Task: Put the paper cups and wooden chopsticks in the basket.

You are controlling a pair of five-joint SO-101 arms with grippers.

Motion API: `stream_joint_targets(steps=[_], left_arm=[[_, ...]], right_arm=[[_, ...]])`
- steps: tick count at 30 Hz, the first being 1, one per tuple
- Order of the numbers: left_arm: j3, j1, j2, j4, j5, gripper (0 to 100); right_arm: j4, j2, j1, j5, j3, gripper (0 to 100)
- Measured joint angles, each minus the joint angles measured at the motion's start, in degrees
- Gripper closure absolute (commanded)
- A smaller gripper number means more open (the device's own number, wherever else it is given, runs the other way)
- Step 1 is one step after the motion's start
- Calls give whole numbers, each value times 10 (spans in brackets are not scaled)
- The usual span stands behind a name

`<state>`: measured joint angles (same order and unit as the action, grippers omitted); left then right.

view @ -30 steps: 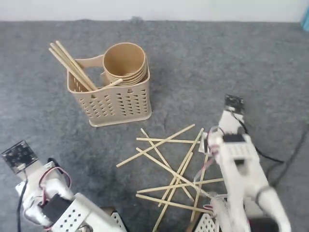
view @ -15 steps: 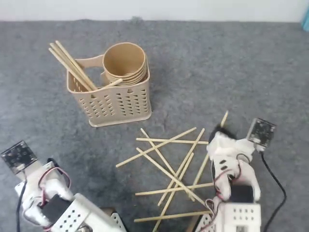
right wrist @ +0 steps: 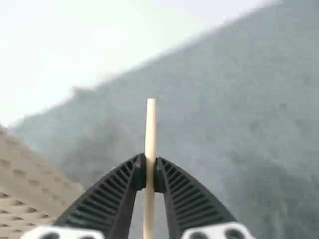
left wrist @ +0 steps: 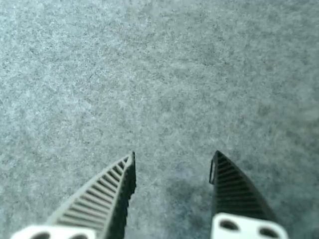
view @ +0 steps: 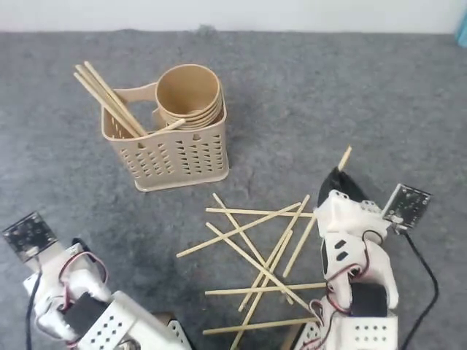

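Paper cups: nested stack, upright, mouth up, in the basket, in the right-hand part as the high view shows it. Bundle of chopsticks in the left-hand part of the same basket, leaning out over its far left rim. One short stick lies tilted against the foot of the cup stack, inside the basket. The basket is tan with slotted walls and a handle loop behind the cups, and stands upright on the grey bench.

Loose chopsticks: about ten, crossed in a messy pile flat on the bench, in front and to the right of the basket, close to it.

Right gripper at the right edge of that pile, clenched on a single chopstick. Its tip pokes out past the black fingertips, away from the arm. Right wrist view: gripper fingers pressed onto both sides of the chopstick, which runs straight along the gap and sticks out ahead.

Left gripper: fingers spread, nothing between them, bare grey bench below. Left arm sits low at the near left corner in the high view, well apart from the basket and the pile.
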<state>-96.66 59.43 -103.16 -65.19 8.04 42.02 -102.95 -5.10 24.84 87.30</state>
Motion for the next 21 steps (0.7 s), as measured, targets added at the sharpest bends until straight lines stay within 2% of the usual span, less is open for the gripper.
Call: stream_joint_targets(steps=[4,9,14,17,21], left_arm=[[0,0,0,0,0,766],[0,0,0,0,0,766],[0,0,0,0,0,766],[0,0,0,0,0,766],[0,0,0,0,0,766]], right_arm=[[0,0,-49,-34,-82,991],[-29,-9,-135,-139,-201,991],[-135,-10,-232,-306,-249,991],[-210,17,-243,-393,-255,991],[-316,90,-245,-456,-266,991]])
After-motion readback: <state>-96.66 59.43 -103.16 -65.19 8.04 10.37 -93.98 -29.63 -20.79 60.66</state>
